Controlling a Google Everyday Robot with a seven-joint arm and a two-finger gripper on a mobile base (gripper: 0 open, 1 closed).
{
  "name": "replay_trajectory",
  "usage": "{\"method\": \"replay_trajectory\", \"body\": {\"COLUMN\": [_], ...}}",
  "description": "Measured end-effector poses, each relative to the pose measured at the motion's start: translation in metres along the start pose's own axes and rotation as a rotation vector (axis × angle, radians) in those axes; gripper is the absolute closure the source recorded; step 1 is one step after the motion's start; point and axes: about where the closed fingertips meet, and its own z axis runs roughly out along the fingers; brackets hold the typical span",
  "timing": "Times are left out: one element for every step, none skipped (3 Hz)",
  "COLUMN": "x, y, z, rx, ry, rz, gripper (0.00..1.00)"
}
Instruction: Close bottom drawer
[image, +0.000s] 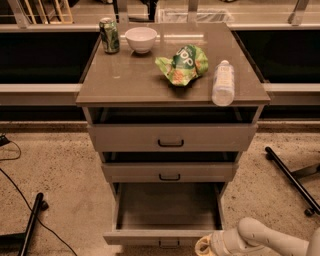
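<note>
Bottom drawer (167, 212) stood open; end effector (204, 246) low at its front.
Front panel lay just left of it, likely positioned for an inward push; the gripper was shut.

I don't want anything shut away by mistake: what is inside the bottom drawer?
The bottom drawer stands open, and the floor that shows is bare grey. Its rear part is hidden under the middle drawer. The gripper sits by its front edge.
</note>
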Motion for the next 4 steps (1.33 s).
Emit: {"method": "replay_trajectory", "body": {"x": [0.015, 0.032, 0.034, 0.043], "y": [-0.009, -0.023, -0.026, -0.045], "z": [0.022, 0.054, 0.060, 0.089], "rx": [0.048, 0.102, 0.116, 0.178], "ry": [-0.022, -0.013, -0.014, -0.001], "rz": [0.015, 0.015, 0.013, 0.013], "gripper": [1.00, 1.00, 1.00, 0.74]}}
